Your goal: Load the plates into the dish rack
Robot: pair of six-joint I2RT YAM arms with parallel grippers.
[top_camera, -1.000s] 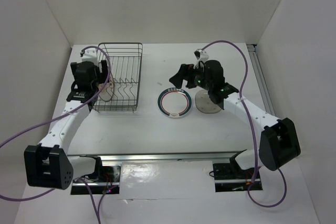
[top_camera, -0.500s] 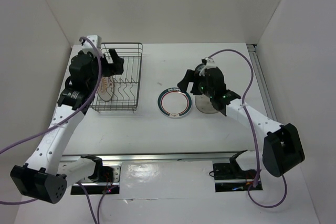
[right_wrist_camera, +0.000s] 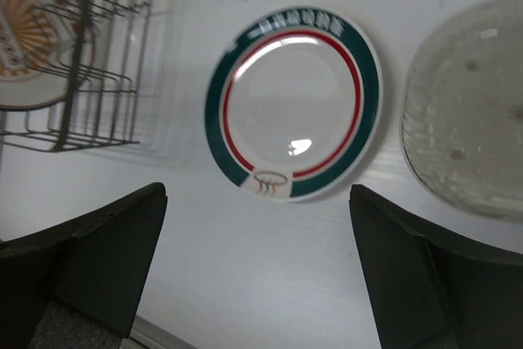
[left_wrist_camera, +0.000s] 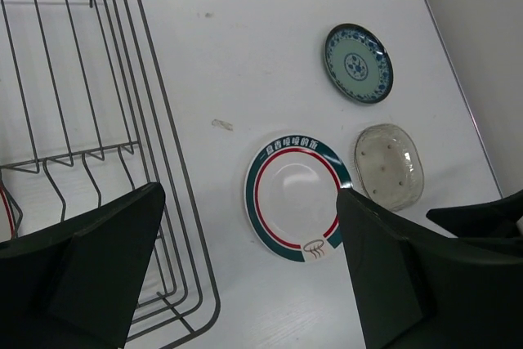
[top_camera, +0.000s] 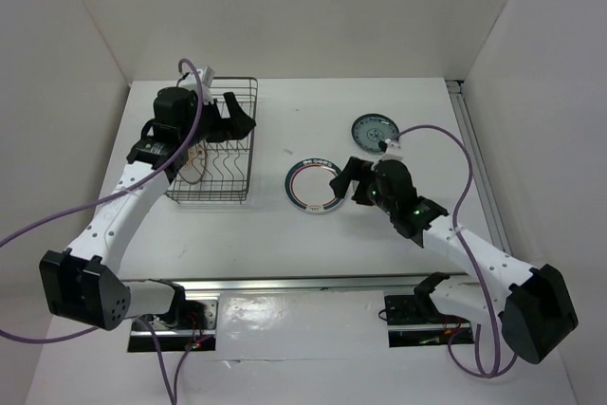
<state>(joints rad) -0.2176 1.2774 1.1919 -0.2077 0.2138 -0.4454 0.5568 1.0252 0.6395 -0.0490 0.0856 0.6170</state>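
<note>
Plates: you've got the sunburst plate in the dish rack by the left edge of the bench, rimmed plate flat mid-bench, grey plate just right of it, teal plate toward the far right corner, left claw and right claw both spread wide, empty.

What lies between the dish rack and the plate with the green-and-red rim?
Only bare white table, as the left wrist view shows, between the dish rack and the green-and-red rimmed plate. A small smudge marks the gap's far side.
</note>
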